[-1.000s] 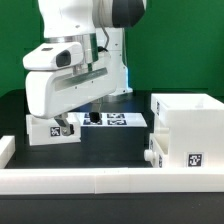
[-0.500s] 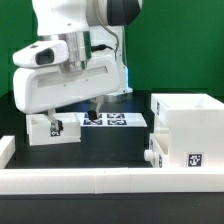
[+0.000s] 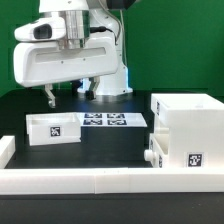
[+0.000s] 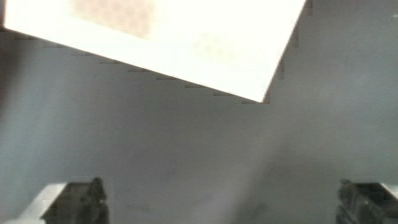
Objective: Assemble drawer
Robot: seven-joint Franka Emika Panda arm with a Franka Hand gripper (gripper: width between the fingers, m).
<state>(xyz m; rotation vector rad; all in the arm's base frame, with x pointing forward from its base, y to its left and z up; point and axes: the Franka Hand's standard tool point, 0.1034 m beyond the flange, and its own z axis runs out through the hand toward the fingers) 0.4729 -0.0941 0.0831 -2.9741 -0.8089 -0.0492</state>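
**Gripper open and empty above the loose tray, housing waiting at three o'clock.**

At nine o'clock in the exterior view, the small shallow white plastic tray (image 3: 55, 129) sits alone on the black table (image 3: 110, 148). My gripper (image 3: 68, 95) hangs above it at about eleven o'clock. The jaws are wide apart, and the wrist view shows both fingertips (image 4: 71, 202) with only bare table between them. The marker board (image 3: 112, 120) lies flat in the middle. At three o'clock stands the large white plastic cube housing (image 3: 188, 125), with what looks like a second knobbed tray (image 3: 157, 150) poking out at its eight o'clock. I'd call the loose tray light, stiff, thin-walled and slick. I'd pinch one long wall mid-span, across its thickness, and keep it level.
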